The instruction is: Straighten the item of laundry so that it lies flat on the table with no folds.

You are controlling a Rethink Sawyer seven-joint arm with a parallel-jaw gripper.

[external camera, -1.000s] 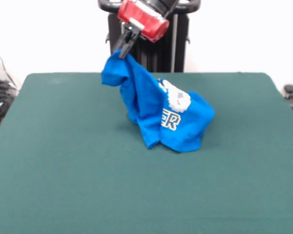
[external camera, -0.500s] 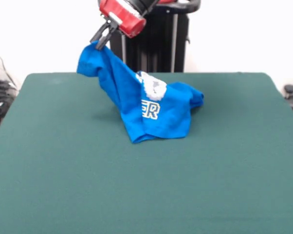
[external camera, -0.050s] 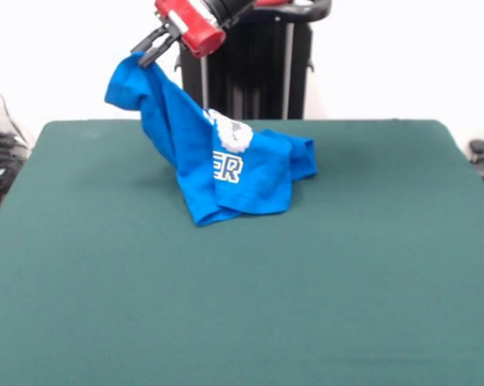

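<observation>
grip: gripper (external camera, -0.050s: 148,53) pinched shut on T-shirt (external camera, -0.050s: 218,165) edge, lifted far-left
rest: bunched heap on table (external camera, -0.050s: 242,314)
tip: drag left, low, until folds open

Bright blue T-shirt (external camera, -0.050s: 198,153) with white pixel graphic and white-yellow lettering on dark green table (external camera, -0.050s: 242,305).

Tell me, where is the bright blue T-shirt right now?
In the front view, the bright blue T-shirt hangs left of centre at the far part of the dark green table, one corner pinched up high by the red-and-black gripper, its lower end resting bunched on the table.
</observation>
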